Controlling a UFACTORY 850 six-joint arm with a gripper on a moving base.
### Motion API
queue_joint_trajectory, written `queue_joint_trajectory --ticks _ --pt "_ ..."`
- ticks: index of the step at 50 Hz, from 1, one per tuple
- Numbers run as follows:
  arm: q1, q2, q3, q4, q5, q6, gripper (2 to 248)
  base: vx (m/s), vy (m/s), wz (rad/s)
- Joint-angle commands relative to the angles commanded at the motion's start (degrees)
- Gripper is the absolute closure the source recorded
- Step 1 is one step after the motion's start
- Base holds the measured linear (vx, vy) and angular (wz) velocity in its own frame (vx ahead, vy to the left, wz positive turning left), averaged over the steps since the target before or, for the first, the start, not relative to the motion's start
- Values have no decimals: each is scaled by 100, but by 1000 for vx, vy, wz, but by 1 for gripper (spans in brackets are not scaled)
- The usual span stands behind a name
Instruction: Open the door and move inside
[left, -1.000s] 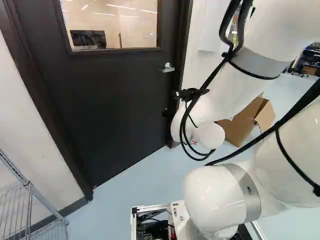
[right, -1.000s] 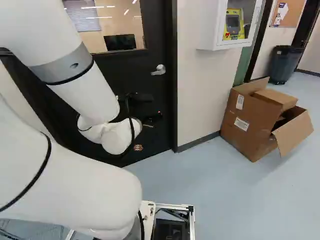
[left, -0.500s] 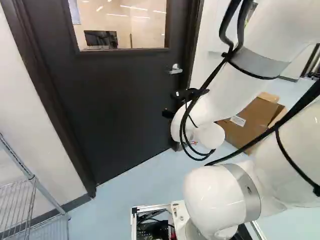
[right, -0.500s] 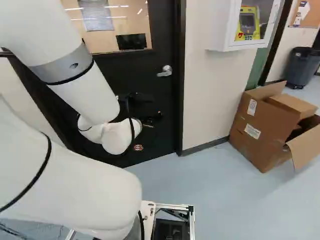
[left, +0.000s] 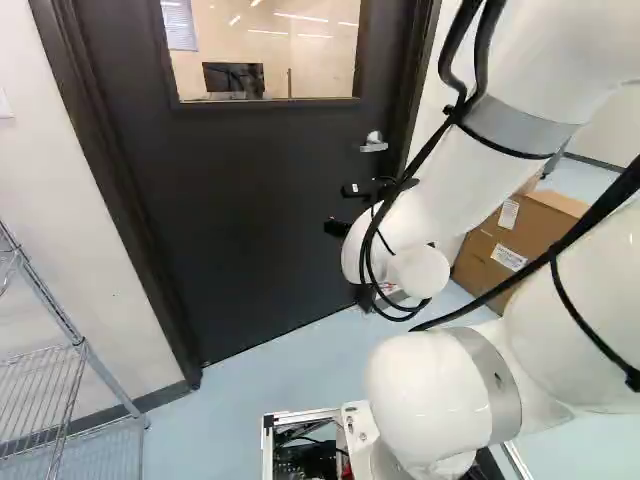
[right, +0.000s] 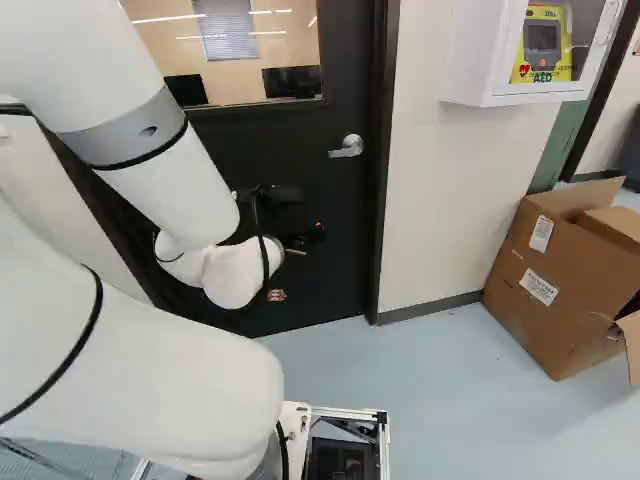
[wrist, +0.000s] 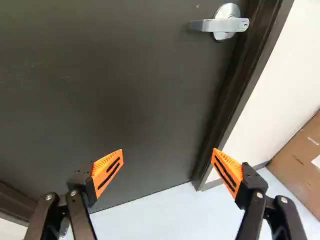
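Gripper (wrist: 168, 152) is wide and empty, lever (wrist: 204, 25) sits out ahead, clear of it, by the latch edge of the door (wrist: 110, 100), just beside the frame (wrist: 247, 70); looks like rigid smooth metal, probably slick and sprung, so grab its free end and expect a heavy door.

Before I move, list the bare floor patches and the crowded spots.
Pale blue floor is bare between the black windowed door and the metal-framed base, and along the white wall up to the brown cardboard box. Crowded: by the silver wire rack at the left base view's left, and before the door, where the white arm and black claw hang.
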Motion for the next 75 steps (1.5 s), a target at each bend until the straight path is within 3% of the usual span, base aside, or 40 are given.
queue_joint_trajectory --ticks 52,75 --pt "0 -56 -50 0 0 0 3 65 -23 -8" --pt "-61 -154 -430 0 0 0 3 0 0 0"
